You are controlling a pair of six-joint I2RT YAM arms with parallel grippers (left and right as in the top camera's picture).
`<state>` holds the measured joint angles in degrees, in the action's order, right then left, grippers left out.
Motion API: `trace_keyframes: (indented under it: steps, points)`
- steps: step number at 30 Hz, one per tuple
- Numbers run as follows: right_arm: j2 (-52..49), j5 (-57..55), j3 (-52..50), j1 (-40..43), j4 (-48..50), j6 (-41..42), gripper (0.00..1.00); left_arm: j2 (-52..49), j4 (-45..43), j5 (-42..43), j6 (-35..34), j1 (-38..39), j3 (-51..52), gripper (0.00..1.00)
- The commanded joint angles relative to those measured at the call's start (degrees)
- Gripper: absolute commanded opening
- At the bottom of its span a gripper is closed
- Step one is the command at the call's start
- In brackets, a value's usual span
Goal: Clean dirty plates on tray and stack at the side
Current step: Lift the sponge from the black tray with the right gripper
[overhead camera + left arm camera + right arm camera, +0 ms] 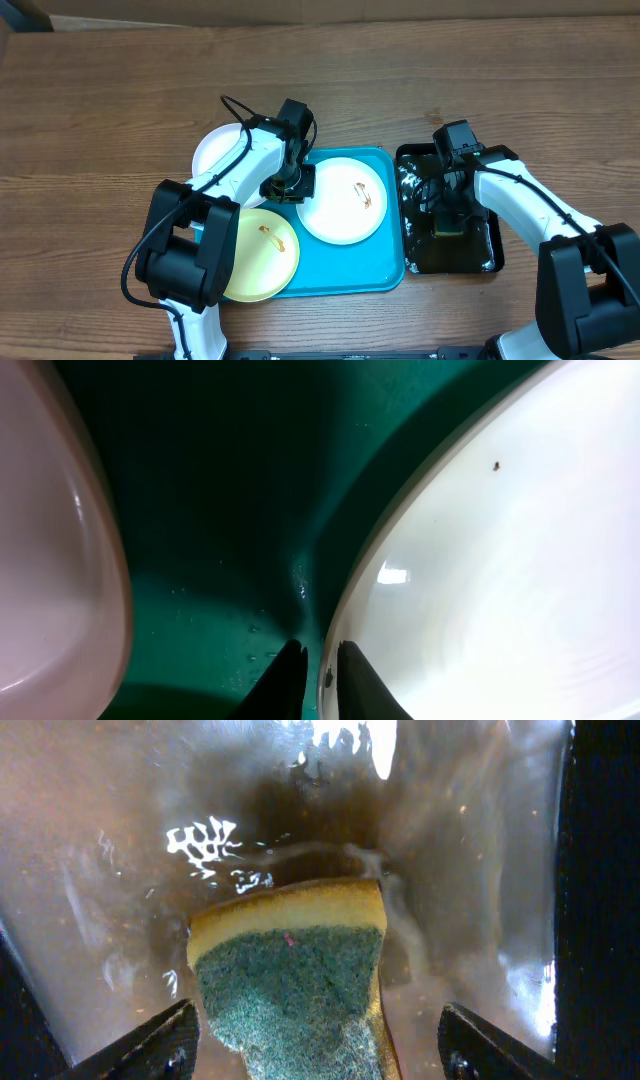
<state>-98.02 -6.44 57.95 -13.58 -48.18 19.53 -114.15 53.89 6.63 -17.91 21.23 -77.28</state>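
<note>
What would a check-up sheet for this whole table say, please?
Surface: wooden table.
Job's things: blue tray holds smeared white plate; smeared yellow-green plate on its left end; second white plate on its far-left corner; sponge in wet black tray.
Clutter: nothing seen.
Pincers: left pincer nearly closed at the white plate's rim; right pincer open around sponge.
Cables: black cables along both arms.
Surroundings: nothing seen.

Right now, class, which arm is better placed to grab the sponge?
Right: the right pincer, open, straddles the sponge in the black tray; the left pincer is at the white plate.
</note>
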Motion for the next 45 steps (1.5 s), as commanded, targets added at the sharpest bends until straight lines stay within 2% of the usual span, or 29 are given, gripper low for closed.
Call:
trace_keyframes:
  steps: [1, 3, 6, 7, 11, 14, 19, 26, 28, 30, 40, 45]
  points:
    - [-0.04, -0.37, -2.03, -0.17, 1.42, 0.24, 0.6, -0.9, 0.09, 0.46, -0.52, -0.22, -0.24, 0.16]
    - [-0.04, 0.13, -3.04, -0.17, 1.77, 0.26, 0.4, -0.9, 0.15, 0.48, -0.52, -0.22, -0.24, 0.16]
    - [-0.04, 3.56, -3.58, -0.17, 0.96, 0.24, 0.07, -0.9, 0.31, 0.96, -0.55, -0.2, -0.24, 0.04]
    - [-0.04, 4.48, -3.58, -0.17, 0.72, 0.24, 0.04, -0.9, 0.48, 0.98, -0.55, -0.22, -0.24, 0.04]
    - [0.0, 5.01, -2.43, -0.17, -0.09, -0.46, 0.04, -0.9, 0.55, 0.92, -0.52, -0.22, -0.24, 0.04]
    - [0.48, 5.03, 3.3, -0.13, -7.69, -3.3, 0.04, -0.9, 0.63, 0.9, -0.5, -0.22, -0.24, 0.04]
    - [3.08, 5.03, 10.4, -0.13, -16.46, -3.26, 0.04, -0.9, 0.7, 1.4, -0.52, -0.22, -0.24, 0.04]
    - [3.98, 5.05, 10.25, 0.2, -16.37, -3.23, 0.04, -0.9, 0.63, 3.76, -0.55, -0.22, -0.24, 0.04]
    - [3.98, 5.05, 10.25, 0.22, -16.2, -3.19, 0.04, -0.9, 0.61, 3.76, -0.55, -0.22, -0.24, 0.07]
    - [3.98, 5.07, 10.25, 0.2, -16.26, -2.97, 0.04, -0.9, 0.66, 3.74, -0.55, -0.22, -0.24, 0.04]
    - [3.98, 5.09, 10.25, 0.2, -18.4, 0.04, 0.04, -0.9, -0.09, 3.74, -0.55, -0.22, -0.24, 0.04]
    - [4.0, 7.76, 10.27, 0.15, -23.56, 0.07, 0.04, -0.9, 1.09, 3.74, -0.55, -0.22, -0.24, 0.04]
